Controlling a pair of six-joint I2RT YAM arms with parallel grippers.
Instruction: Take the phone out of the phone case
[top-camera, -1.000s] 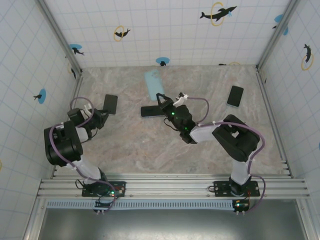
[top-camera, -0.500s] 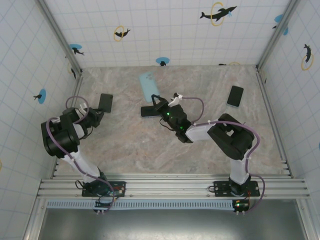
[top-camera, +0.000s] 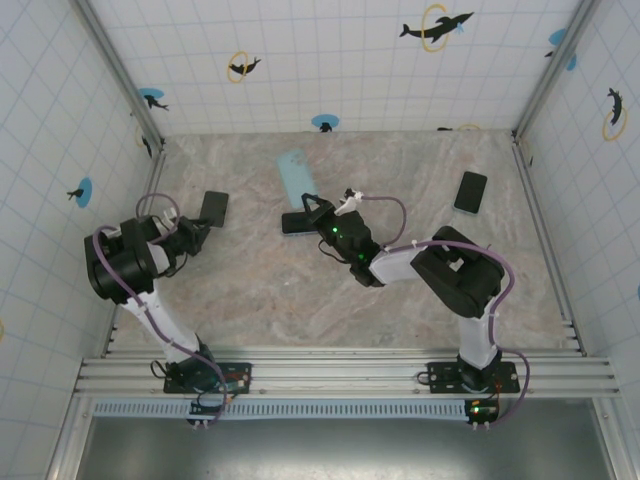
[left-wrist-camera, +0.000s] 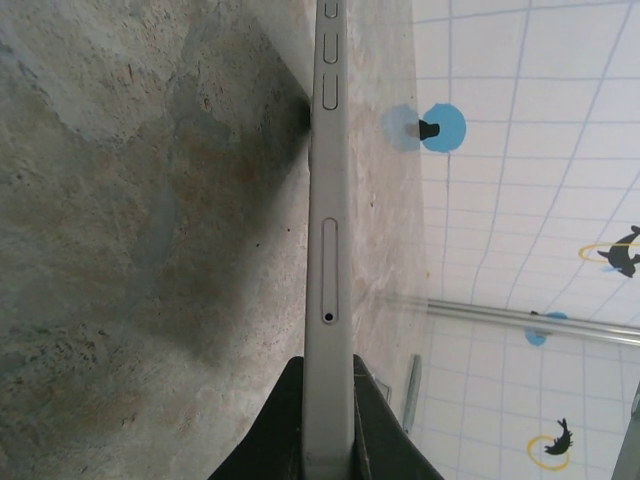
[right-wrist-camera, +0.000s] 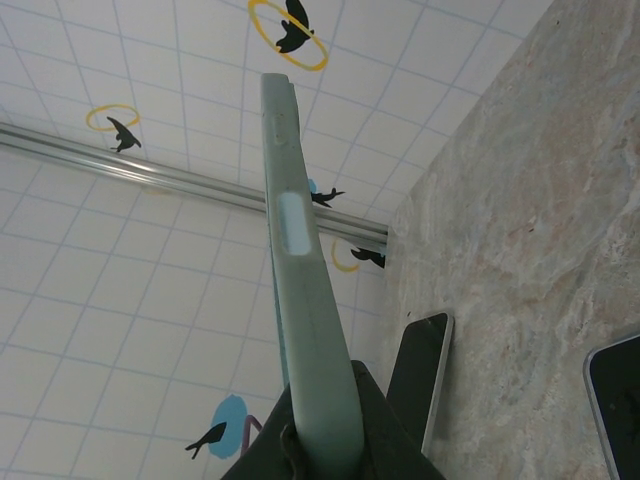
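Grip is the weak point on both sides. Nearest, the left gripper (top-camera: 198, 229) has its jaws clamped on one end of the bare phone (left-wrist-camera: 325, 250), holding it edge-on low over the table (top-camera: 300, 300). With so little of the slim body between the fingers (left-wrist-camera: 282, 425), it could pivot or slide out and land on a corner. The right gripper (top-camera: 317, 208) is likewise closed on the end of the pale blue case (right-wrist-camera: 300, 280), well apart from the phone, so the separation looks done. That soft case may bend and slip, or, when lowered, strike the spare phone (top-camera: 297, 223) just beside the gripper. Farther right, another phone (top-camera: 470, 191) lies out of the way.
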